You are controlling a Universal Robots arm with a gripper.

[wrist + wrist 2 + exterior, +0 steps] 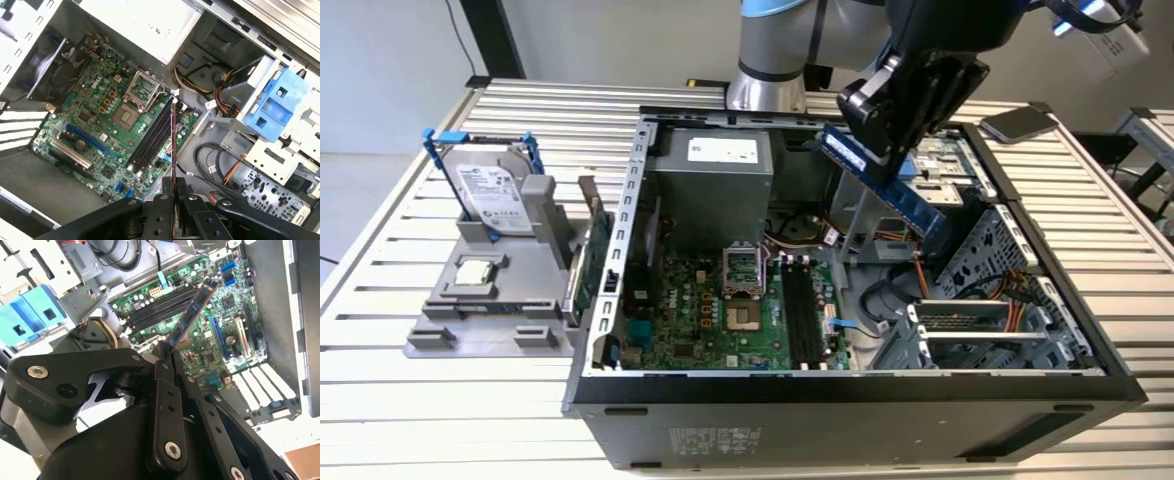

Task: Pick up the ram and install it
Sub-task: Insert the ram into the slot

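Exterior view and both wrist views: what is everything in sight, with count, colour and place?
ram: one, bluish-green, held above the open case.
case: one, grey-black, on the slatted table.
motherboard: one, green, inside the case.
memory slots: four, black, on the motherboard.
hard drive: one, silver, upright on grey holder, exterior view's left.
processor chip: one, silver, on the holder.
expansion card: one, green, upright beside the case.
tool: one, black, shut on the ram.

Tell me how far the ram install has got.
Done: the ram is picked up, clamped in the gripper, jaws shut on it. In hand: it hangs tilted in the air over the open computer case, above the motherboard. Left: it is not yet seated, and the black memory slots stand empty.
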